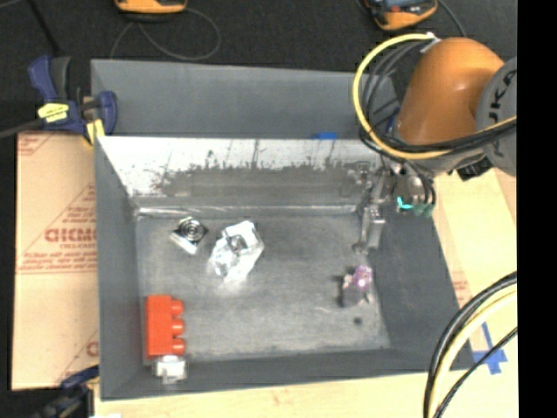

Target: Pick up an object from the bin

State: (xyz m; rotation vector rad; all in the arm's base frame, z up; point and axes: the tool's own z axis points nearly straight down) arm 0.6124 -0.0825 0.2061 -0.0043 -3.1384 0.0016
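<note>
- my pincer (365, 244) hangs just above the small purple thing (358, 284) on the right of the bin (261, 146) floor, likely lined up for it
- can't tell if it's apart or together
- orange block (164, 325) lies well apart

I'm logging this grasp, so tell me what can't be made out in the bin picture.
All in the camera view:
1. Small purple thing below the gripper: too small to name, or to tell whether they touch.
2. White piece by the orange block: too small to tell whether joined.
3. Shiny metal thing: too small to name.
</note>
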